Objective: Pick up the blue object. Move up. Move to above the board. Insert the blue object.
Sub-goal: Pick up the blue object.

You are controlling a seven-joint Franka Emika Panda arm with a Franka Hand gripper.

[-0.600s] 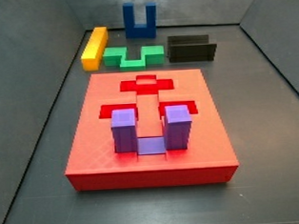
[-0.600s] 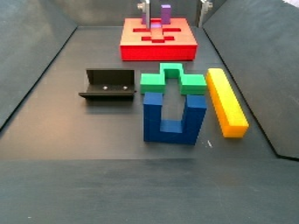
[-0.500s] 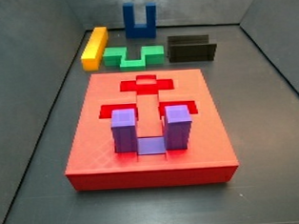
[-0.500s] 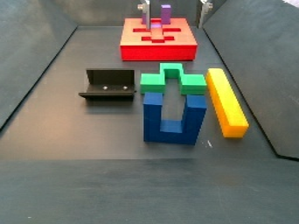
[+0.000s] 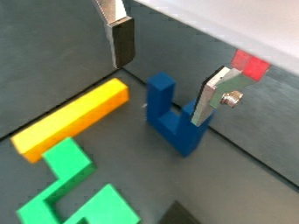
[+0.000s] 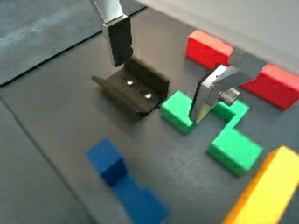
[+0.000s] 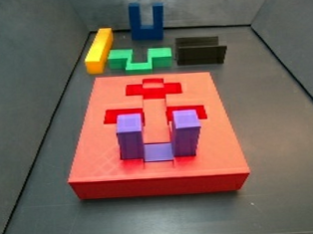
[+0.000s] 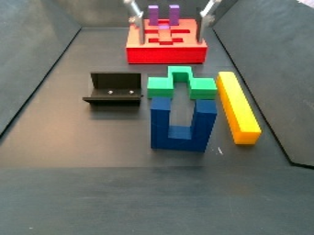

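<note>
The blue object (image 8: 185,116) stands upright on the dark floor, prongs up, apart from the board; it also shows in a side view (image 7: 144,20) and in both wrist views (image 5: 173,115) (image 6: 122,173). The red board (image 7: 155,154) (image 8: 166,50) carries a purple U-shaped block (image 7: 158,134). My gripper (image 8: 170,9) is open and empty, only its fingers (image 8: 131,11) showing at the picture's top, in front of the board. In a wrist view the gripper (image 5: 166,74) hangs well above the blue object, which lies below, close to one finger (image 5: 211,94).
A yellow bar (image 8: 238,106) (image 5: 73,118), a green block (image 8: 182,84) (image 6: 216,131) and the dark fixture (image 8: 113,89) (image 6: 135,86) stand close around the blue object. Grey walls enclose the floor on all sides.
The gripper's fingertips have shifted a little to the left at the top of the side view. The pieces have not moved.
</note>
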